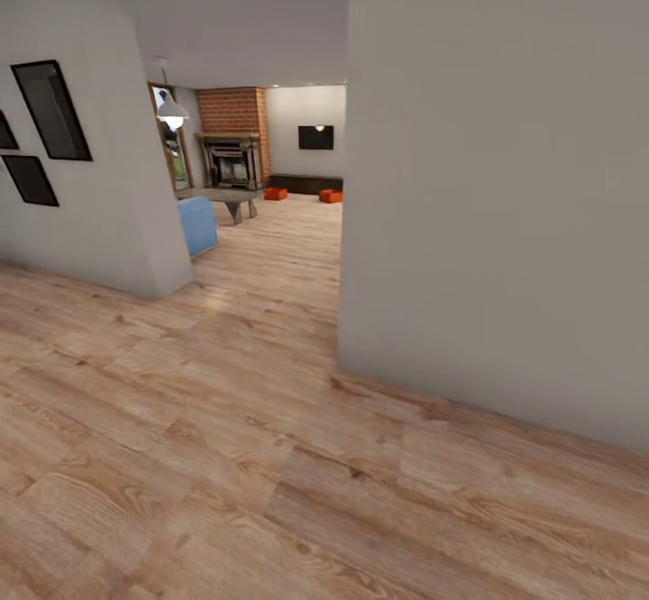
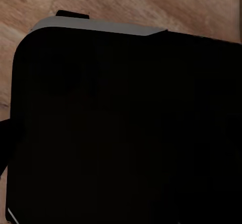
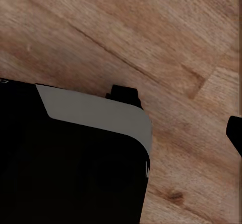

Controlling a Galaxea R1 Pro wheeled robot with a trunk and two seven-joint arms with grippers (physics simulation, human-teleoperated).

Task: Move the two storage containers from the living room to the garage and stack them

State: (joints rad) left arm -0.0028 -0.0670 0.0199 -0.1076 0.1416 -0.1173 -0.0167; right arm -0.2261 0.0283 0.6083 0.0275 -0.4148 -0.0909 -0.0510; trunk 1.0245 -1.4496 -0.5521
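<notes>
Far down the hallway, in the living room, the two storage containers sit on the light wood-plank floor: one orange-red bin [image 1: 276, 194] on the left and its twin [image 1: 330, 195] on the right. Both are in front of a long low dark bench [image 1: 305, 183] under a black wall TV [image 1: 315, 137]. They look small at this distance and nothing touches them. In both wrist views, a black rounded part of my own body with a grey edge [image 2: 101, 26] [image 3: 96, 113] hangs over the wood planks.
A large white wall block [image 1: 496, 195] juts in on the right and a white wall with dark picture frames [image 1: 51, 110] stands on the left, leaving a passage between. Beyond are a blue seat [image 1: 196, 225], a grey low table [image 1: 225, 197] and a red-brick fireplace [image 1: 233, 136].
</notes>
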